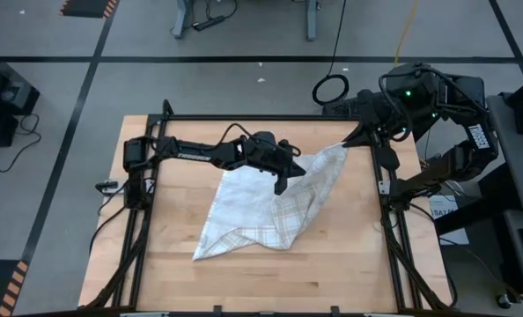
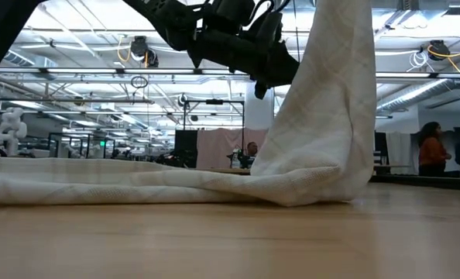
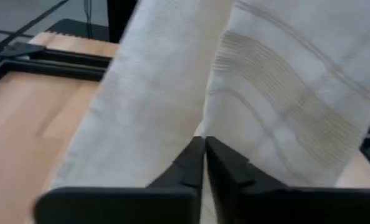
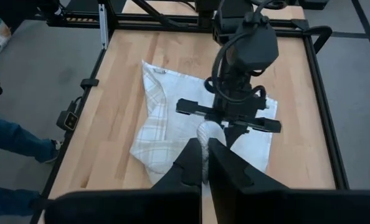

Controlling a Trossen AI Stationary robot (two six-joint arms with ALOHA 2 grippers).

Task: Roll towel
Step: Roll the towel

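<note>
Two hands are at the towel (image 1: 270, 207), which lies crumpled across the middle of the worktop (image 1: 165, 264) with one corner drawn up and away toward the far right edge. That corner is pinched in the right hand (image 1: 348, 139), clenched on the cloth and raised well off the wood, so that a steep sheet hangs down in the low view. The lift is probably meant to shake the folds out before any rolling is begun. The left hand (image 1: 281, 185) is poised over the raised part of the cloth, fingers (image 3: 191, 165) pressed together; whether cloth is caught between them cannot be told. No roll is formed yet.
</note>
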